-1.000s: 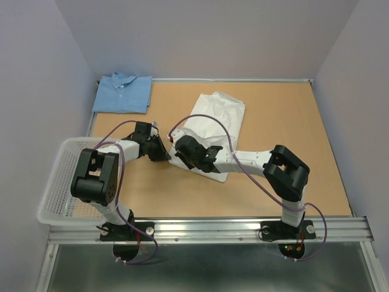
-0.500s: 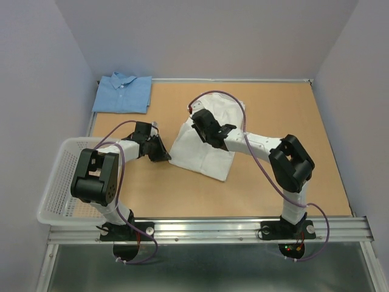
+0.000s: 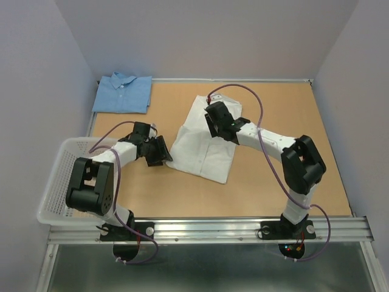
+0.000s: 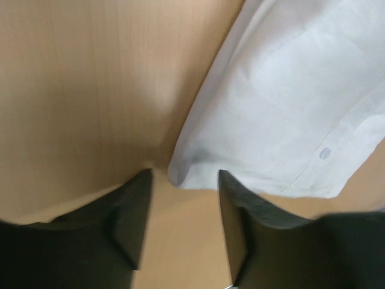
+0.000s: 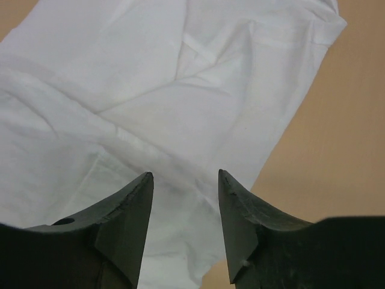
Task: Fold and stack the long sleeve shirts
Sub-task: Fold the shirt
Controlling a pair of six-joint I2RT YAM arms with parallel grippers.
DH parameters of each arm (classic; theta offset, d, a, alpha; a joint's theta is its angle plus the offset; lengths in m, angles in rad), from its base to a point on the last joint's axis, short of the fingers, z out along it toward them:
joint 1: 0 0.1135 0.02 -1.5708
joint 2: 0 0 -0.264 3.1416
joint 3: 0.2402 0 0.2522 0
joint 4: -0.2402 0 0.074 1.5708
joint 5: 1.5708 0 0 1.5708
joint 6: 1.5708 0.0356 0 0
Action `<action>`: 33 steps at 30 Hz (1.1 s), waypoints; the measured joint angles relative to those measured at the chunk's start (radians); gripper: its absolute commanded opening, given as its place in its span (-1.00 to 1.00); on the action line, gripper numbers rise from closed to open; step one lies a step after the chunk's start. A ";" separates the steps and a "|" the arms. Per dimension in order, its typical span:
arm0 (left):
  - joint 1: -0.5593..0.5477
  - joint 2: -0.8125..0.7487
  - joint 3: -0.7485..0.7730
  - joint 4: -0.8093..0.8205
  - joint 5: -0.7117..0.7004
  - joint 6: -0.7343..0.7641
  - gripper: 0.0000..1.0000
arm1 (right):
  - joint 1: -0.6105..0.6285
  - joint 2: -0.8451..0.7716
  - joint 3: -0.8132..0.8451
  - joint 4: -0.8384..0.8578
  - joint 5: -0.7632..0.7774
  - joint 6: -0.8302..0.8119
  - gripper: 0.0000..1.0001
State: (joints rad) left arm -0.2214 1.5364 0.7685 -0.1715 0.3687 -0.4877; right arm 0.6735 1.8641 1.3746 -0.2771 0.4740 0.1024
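L gripper (image 4: 183, 176): jaws apart, straddling the lower-left corner of the white shirt (image 4: 283, 108), nothing clamped. R gripper (image 5: 184, 176): jaws apart too, over the shirt's upper half, centre of top view; contact unclear. Blue shirt (image 3: 123, 93) already folded, upper left of frame, well apart. Step imo: get a grip for the next fold. L has just let go of that corner and needs to grip further in, at the shirt's middle. R should drop onto an edge, then lift both in sync to avoid skew. Basket (image 3: 51, 182) at left, n/a.
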 measured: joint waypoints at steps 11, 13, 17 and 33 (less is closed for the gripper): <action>-0.018 -0.167 0.239 -0.082 0.009 0.064 0.31 | -0.157 -0.275 -0.114 -0.006 -0.433 0.269 0.15; -0.040 -0.138 0.262 -0.053 0.031 0.070 0.29 | -0.180 -0.271 -0.166 0.039 -0.543 0.320 0.15; -0.111 0.000 0.304 0.003 0.073 0.083 0.27 | -0.188 -0.200 -0.249 0.176 -0.745 0.430 0.15; -0.212 0.325 0.270 0.229 0.183 0.082 0.13 | -0.443 -0.010 -0.659 0.899 -1.022 0.778 0.14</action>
State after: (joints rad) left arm -0.4332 1.8610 1.0386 0.0570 0.5514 -0.4053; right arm 0.2310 1.8542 0.7158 0.6220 -0.5480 0.8806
